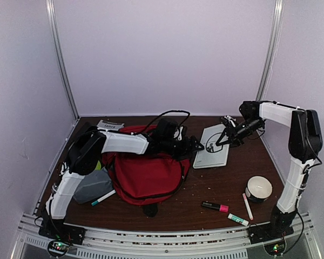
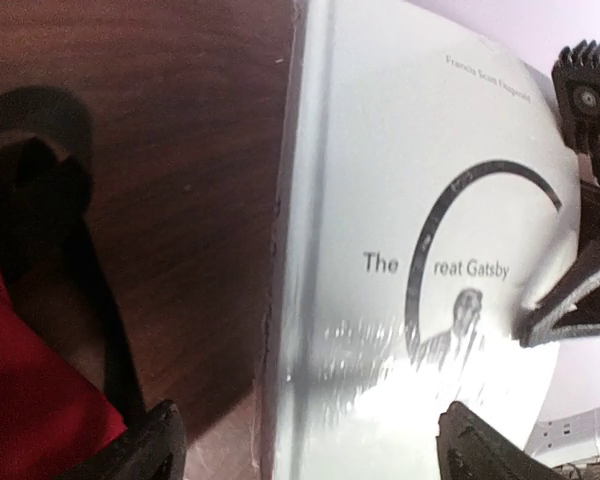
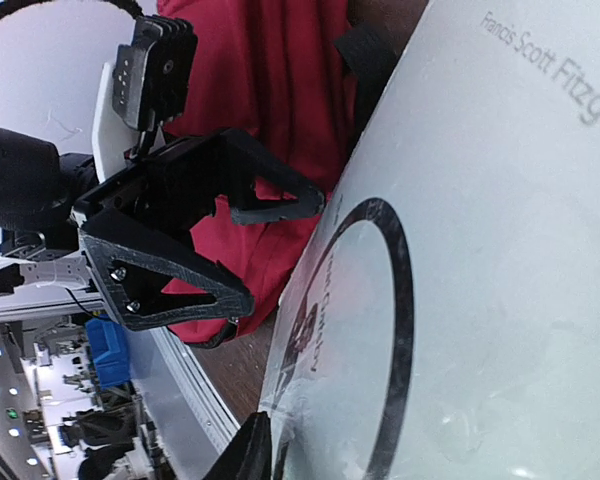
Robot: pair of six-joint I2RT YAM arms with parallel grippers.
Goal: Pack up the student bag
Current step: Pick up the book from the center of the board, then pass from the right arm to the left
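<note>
The red student bag [image 1: 146,172] lies left of centre, and its red fabric [image 2: 30,400] fills the left wrist view's lower left. Right of the bag lies a white book [image 1: 211,147], "The Great Gatsby" [image 2: 420,200]. My left gripper [image 1: 197,144] hovers open over the book's left edge [image 2: 310,450], with one finger [image 2: 145,445] over the table and the other over the cover. My right gripper [image 1: 227,137] is shut on the book's far right edge [image 3: 300,460]. One of its fingers [image 2: 570,305] lies on the cover, which bows upward [image 3: 480,250]. Its other finger is hidden.
A grey pouch [image 1: 93,186] and a teal marker [image 1: 102,198] lie left of the bag. Front right are a white bowl [image 1: 258,189], a black-and-pink marker [image 1: 216,206], a white pen [image 1: 247,206] and a green-and-white stick [image 1: 238,219]. A card [image 1: 110,125] lies at the back left.
</note>
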